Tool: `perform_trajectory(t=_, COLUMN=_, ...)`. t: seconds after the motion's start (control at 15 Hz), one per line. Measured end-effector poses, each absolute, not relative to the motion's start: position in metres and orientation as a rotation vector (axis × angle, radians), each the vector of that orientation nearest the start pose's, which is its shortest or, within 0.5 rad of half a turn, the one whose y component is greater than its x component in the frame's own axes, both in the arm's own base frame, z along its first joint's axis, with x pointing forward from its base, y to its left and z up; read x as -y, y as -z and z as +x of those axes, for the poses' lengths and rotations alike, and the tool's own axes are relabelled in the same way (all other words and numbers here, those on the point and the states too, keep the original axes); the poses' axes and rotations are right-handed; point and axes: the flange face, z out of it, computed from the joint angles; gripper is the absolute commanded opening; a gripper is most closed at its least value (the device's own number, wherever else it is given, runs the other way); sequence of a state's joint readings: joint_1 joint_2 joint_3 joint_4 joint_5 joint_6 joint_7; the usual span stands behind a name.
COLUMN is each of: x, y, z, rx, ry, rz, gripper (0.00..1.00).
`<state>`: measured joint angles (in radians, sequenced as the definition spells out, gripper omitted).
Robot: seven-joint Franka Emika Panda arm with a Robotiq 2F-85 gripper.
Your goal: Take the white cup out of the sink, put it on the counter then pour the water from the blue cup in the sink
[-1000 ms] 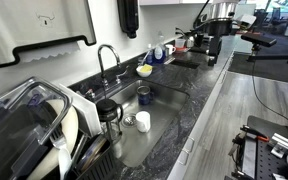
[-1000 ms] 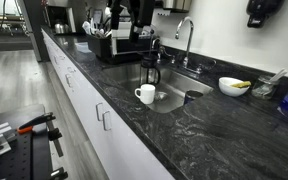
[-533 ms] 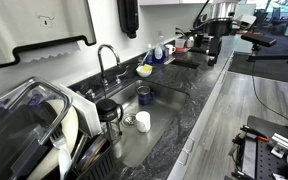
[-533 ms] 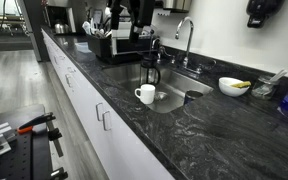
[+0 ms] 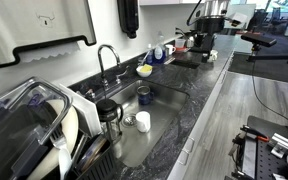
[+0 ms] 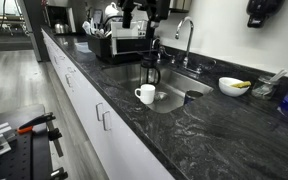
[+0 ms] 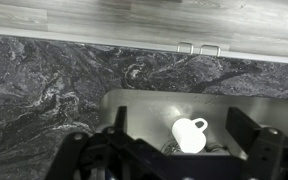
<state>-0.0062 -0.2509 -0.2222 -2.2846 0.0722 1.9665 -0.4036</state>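
The white cup (image 7: 189,135), which has a small handle, stands in the steel sink (image 7: 144,108). It also shows in both exterior views (image 5: 142,121) (image 6: 146,94). The dark blue cup (image 5: 144,95) stands at the tap end of the sink, apart from the white cup; it does not show in the wrist view. My gripper (image 7: 182,126) is open and empty, well above the sink, with the white cup seen between its fingers (image 7: 246,128). The arm (image 5: 208,28) is high over the sink.
A clear jar with a black lid (image 5: 108,115) stands next to the white cup. A curved tap (image 5: 106,60) and a white bowl (image 5: 144,71) are behind the sink. A dish rack (image 5: 34,130) stands at one end. Cabinet handles (image 7: 199,47) mark the counter's front edge.
The arm has shifted slightly over the counter in both exterior views. The cups and the jar have not moved.
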Motion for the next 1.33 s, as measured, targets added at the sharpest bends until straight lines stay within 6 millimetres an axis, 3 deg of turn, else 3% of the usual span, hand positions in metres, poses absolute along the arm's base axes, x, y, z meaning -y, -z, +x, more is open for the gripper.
perform_trajectory(t=0.27, x=0.104, y=-0.443, z=0.460, rx=0.237, ry=-0.066, rz=-3.003, gripper=1.00)
perform_trajectory(t=0.67, x=0.108, y=-0.439, z=0.458, rx=0.193, ry=-0.078, rz=-3.001, gripper=1.00)
perform_trajectory(t=1.07, x=0.069, y=-0.443, z=0.444, rx=0.307, ry=-0.116, rz=-2.965, gripper=1.00)
perform_trajectory(t=1.33, x=0.062, y=-0.444, z=0.441, rx=0.327, ry=-0.122, rz=-2.962, gripper=1.00)
